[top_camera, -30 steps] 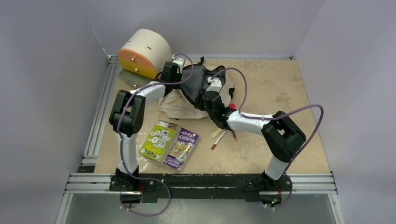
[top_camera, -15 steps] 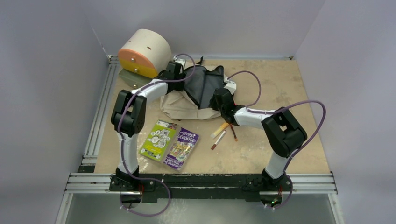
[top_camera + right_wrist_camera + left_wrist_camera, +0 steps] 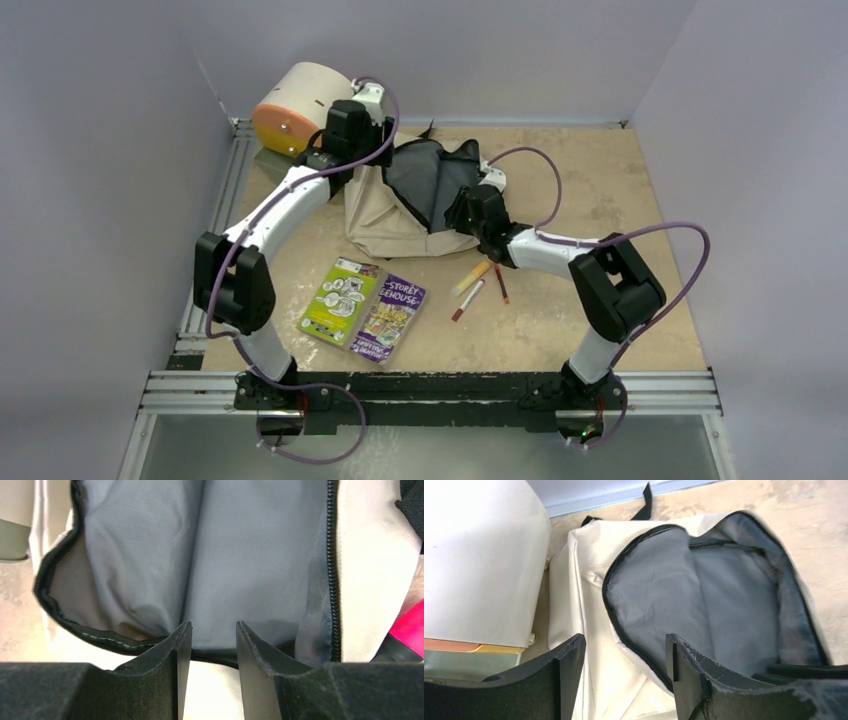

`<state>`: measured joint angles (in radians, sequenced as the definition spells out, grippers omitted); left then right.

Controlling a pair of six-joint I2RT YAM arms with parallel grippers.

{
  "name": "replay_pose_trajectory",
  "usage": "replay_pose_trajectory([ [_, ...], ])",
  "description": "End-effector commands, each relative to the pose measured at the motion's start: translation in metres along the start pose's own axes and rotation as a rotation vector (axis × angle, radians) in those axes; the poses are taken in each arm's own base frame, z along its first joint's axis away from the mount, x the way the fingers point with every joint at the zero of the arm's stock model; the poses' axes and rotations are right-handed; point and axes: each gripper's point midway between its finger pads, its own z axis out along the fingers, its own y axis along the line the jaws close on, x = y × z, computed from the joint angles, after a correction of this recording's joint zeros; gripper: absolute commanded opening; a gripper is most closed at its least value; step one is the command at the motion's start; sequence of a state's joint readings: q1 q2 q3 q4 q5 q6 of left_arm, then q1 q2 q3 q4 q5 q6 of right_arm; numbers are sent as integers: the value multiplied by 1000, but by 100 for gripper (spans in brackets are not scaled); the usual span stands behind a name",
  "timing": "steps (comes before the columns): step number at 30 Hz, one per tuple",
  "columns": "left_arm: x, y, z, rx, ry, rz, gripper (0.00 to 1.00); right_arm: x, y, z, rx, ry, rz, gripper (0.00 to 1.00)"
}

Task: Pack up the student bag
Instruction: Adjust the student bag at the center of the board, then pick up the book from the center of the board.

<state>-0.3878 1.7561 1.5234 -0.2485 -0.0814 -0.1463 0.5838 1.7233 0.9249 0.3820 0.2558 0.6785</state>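
Tan tabletop point(image 3: 600, 200), student bag point(image 3: 385, 225) lying unzipped at far centre; left gripper point(image 3: 624, 640) spread above it, right gripper point(image 3: 213, 627) parted over its near rim.

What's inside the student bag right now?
The student bag lies unzipped. Both wrist views show only wrinkled grey lining, with no items in sight. The parts under the overhanging rim and inside the folds are covered, so something flat there cannot be ruled out.
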Motion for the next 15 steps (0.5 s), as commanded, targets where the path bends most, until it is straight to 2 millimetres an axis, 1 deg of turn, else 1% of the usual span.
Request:
replay_pose_trajectory([
  [1,-31,-20,-23,102,-84,-51,59,-32,29,-19,-103,-75,29,41],
  [5,-33,-47,-29,169,-98,-37,58,-54,41,-41,-153,-127,54,41],
  [6,-30,-67,-26,187,-113,25,58,-65,42,-55,-159,-156,61,43],
  [7,-26,-78,-24,203,-111,55,58,-69,41,-62,-155,-168,66,43],
  [8,-22,-84,-19,193,-104,86,58,-71,38,-67,-144,-175,72,44],
  [9,-19,-93,-16,189,-98,113,58,-71,32,-71,-122,-178,83,44],
  [11,-11,-103,-7,179,-79,152,58,-72,26,-84,-111,-188,108,44],
  [13,-4,-109,-2,171,-68,171,58,-66,19,-95,-111,-183,132,45],
  [15,4,-115,3,173,-57,179,58,-56,13,-104,-118,-163,152,45],
])
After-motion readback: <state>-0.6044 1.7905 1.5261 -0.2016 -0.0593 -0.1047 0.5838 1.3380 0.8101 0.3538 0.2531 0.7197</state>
